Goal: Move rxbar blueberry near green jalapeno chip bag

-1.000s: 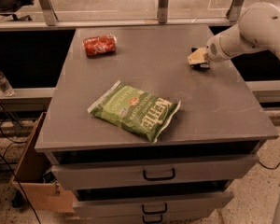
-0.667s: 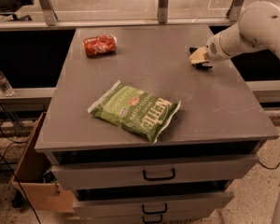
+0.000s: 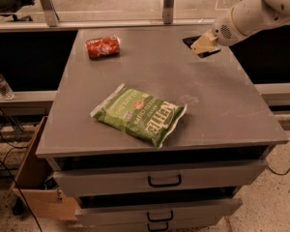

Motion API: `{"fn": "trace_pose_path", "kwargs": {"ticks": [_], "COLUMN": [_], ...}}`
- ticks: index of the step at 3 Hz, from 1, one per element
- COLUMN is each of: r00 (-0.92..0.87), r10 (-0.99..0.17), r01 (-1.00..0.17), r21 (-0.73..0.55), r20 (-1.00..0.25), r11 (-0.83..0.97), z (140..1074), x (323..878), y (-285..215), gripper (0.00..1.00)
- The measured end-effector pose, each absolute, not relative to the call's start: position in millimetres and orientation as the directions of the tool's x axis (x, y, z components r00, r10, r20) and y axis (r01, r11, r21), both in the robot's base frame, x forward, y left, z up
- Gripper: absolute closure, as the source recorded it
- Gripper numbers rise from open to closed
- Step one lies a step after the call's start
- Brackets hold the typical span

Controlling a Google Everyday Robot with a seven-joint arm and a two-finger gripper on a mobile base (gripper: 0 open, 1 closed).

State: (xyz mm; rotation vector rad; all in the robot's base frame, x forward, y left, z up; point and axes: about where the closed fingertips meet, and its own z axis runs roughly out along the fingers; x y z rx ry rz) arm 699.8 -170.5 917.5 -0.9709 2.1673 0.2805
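Jaws at rxbar blueberry (image 3: 189,41), far right

Small, flat, dark navy bar wrapper, the rxbar blueberry (image 3: 189,41): held in my gripper, above the table at far right. Large puffy green jalapeno chip bag (image 3: 140,114), white "Kettle" lettering: face up, askew, near centre, well apart from the bar.

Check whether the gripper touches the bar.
Yes. In the camera view the gripper holds the bar above the table's far right corner.
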Motion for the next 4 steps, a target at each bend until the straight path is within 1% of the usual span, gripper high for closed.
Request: {"fn": "trace_pose_path", "kwargs": {"ticks": [1,2,3,4], "r00": [-0.291,-0.169,-0.052,0.063], "r10": [-0.711,-0.813,-0.853,-0.853], "r01": [-0.846,-0.935,-0.98,-0.995], "r21": [-0.175,-0.17,-0.138,-0.102], "r20": [-0.641,-0.557,-0.519,-0.518], "r11": [0.504,0.312,0.143,-0.012], "z": [953,943,922,903], "x": [653,606,576,553], "y": [-158,-169,-190,-191], "gripper": [1.0,1.0,1.0,1.0]}}
